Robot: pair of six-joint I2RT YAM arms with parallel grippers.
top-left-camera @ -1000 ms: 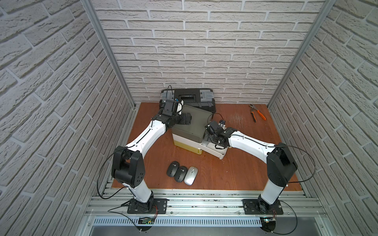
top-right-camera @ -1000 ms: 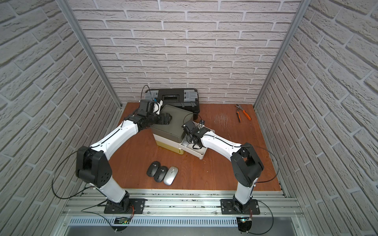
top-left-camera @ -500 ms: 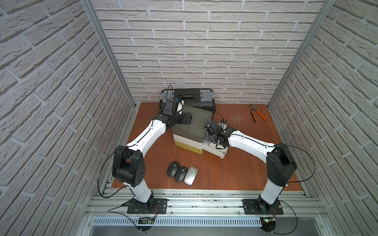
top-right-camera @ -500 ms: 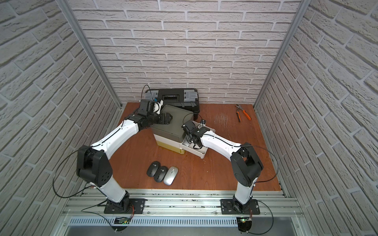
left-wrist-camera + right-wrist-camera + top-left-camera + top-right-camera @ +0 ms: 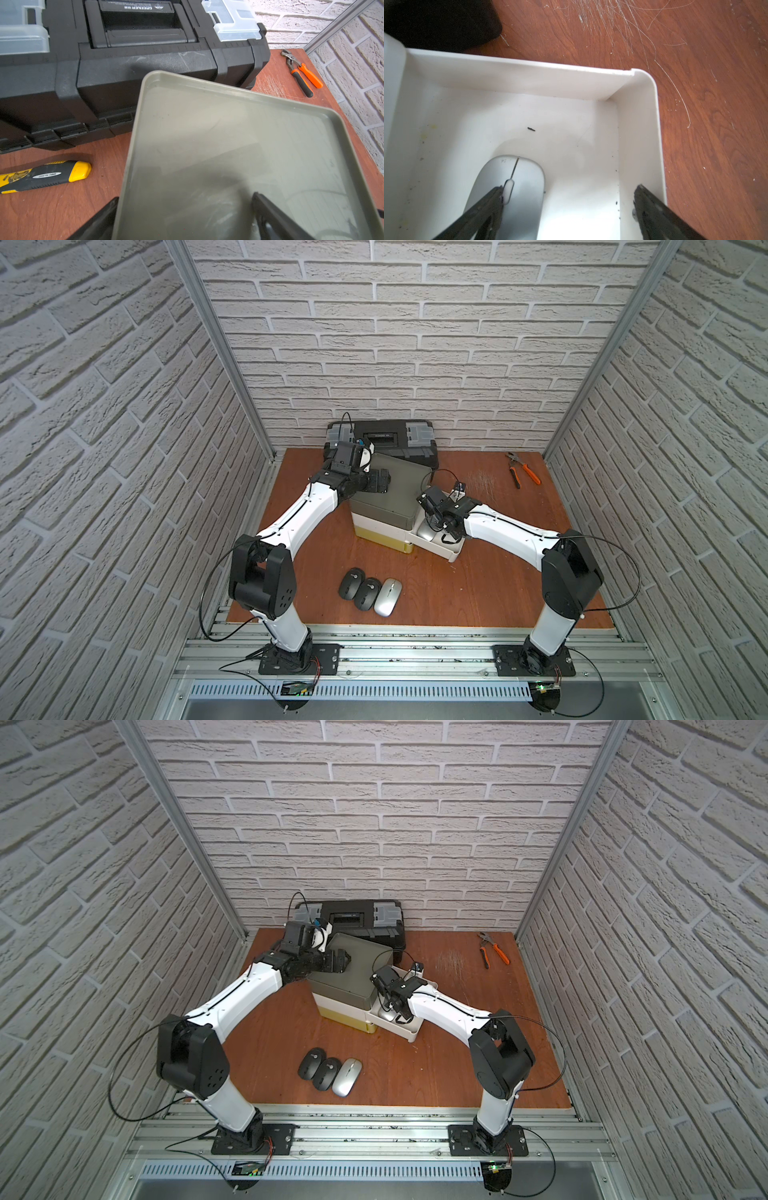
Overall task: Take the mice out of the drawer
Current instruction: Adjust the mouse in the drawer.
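Observation:
A white drawer [image 5: 453,553] [image 5: 413,1033] stands pulled out of a small cabinet with an olive-grey top [image 5: 395,493] [image 5: 228,135]. One silver mouse [image 5: 521,197] [image 5: 426,530] lies inside it. My right gripper [image 5: 569,190] [image 5: 432,516] hangs open over the drawer, one finger above the mouse's scroll wheel, the other by the drawer's side wall. On the table near the front lie two black mice [image 5: 351,583] [image 5: 368,593] and a silver mouse [image 5: 387,596], side by side. My left gripper [image 5: 186,197] [image 5: 380,481] is open at the edge of the cabinet's top.
A black toolbox [image 5: 382,439] [image 5: 124,62] stands against the back wall behind the cabinet. Orange-handled pliers [image 5: 523,468] [image 5: 301,74] lie at the back right. A yellow-black utility knife [image 5: 41,176] lies on the table left of the cabinet. Brick walls close in three sides.
My right gripper has shifted slightly away from the cabinet over the open drawer. The left arm and the three mice on the table have not moved.

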